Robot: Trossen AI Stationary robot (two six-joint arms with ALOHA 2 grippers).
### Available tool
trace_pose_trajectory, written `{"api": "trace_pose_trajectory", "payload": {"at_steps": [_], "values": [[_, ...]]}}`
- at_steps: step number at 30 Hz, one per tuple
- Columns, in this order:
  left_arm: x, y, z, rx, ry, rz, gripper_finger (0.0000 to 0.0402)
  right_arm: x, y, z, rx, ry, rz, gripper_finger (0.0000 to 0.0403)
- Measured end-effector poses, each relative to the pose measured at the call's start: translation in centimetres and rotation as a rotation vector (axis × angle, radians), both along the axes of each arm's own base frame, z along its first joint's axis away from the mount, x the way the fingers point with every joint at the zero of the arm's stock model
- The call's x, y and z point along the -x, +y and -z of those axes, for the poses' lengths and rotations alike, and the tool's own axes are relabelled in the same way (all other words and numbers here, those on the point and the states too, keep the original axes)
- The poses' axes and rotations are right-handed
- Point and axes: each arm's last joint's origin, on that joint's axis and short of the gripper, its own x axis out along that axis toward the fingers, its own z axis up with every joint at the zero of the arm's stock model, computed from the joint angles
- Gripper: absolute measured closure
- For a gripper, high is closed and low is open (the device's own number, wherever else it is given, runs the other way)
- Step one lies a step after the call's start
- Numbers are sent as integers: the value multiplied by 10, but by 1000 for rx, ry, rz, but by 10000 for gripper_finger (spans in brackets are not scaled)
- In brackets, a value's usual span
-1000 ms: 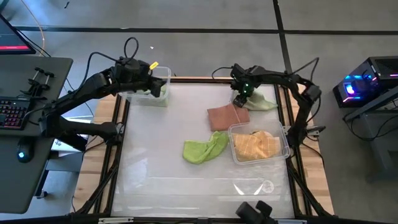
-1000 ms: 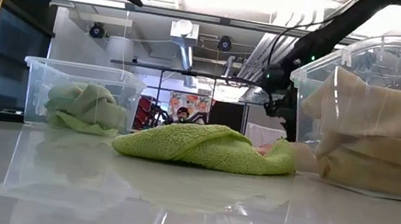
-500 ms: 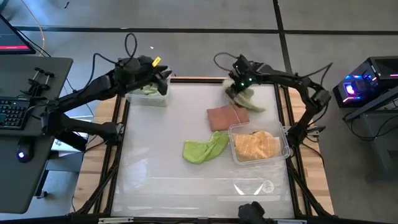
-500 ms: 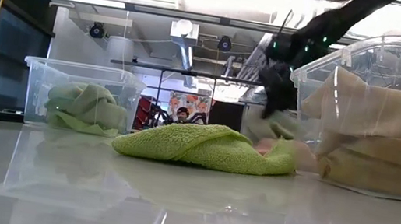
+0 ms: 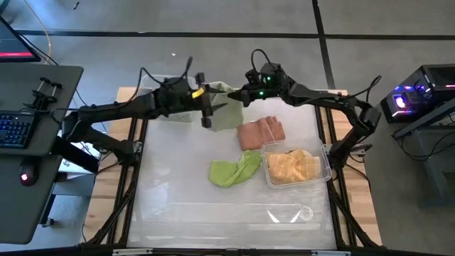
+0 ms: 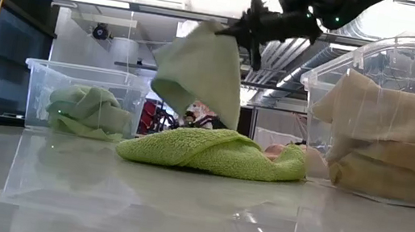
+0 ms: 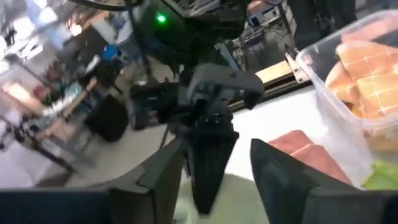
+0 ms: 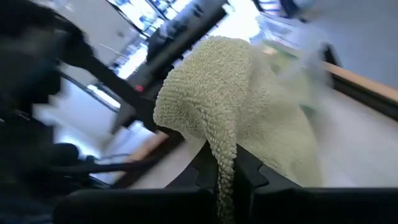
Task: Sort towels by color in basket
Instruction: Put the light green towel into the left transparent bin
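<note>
A pale green towel hangs in the air over the table's far middle, with my right gripper shut on it. My left gripper is open just left of the towel, its fingers standing either side of the right gripper's tip without touching. A salmon pink towel and a lime green towel lie flat on the table. One clear bin holds green towels, another holds yellow and peach ones. My right gripper pinches a bunched top part of the pale green towel between its two fingers. The fingers reach in from the table's right, slanting down. The towel hangs slack below them, clear of the table.
The green-towel bin at the far left is partly under my left arm. The yellow-towel bin's wall stands at the right. The two arms are close together over the far middle. The near half of the table holds nothing.
My right gripper has lifted the pale green towel off the table's far right and carried it up and toward the left, where it now hangs. My left gripper has left its place over the green-towel bin and gone right, toward the towel.
</note>
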Motion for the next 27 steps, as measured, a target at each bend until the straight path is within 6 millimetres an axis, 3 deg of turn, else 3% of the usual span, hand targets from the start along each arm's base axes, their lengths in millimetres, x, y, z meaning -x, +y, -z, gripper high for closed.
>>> {"api": "trace_pose_trajectory", "payload": {"at_steps": [8,15,22,27], "values": [[-8,3,13,-140,128,-123,146,-11,18,-9,-114,-92,-56,393],[-2,13,27,-44,237,-164,138,-19,32,-15,-156,-151,-95,393],[-1,11,34,102,248,-96,163,-24,44,-19,-167,-178,-137,392],[-1,9,34,142,241,-89,231,-26,48,-18,-166,-175,-132,391]]}}
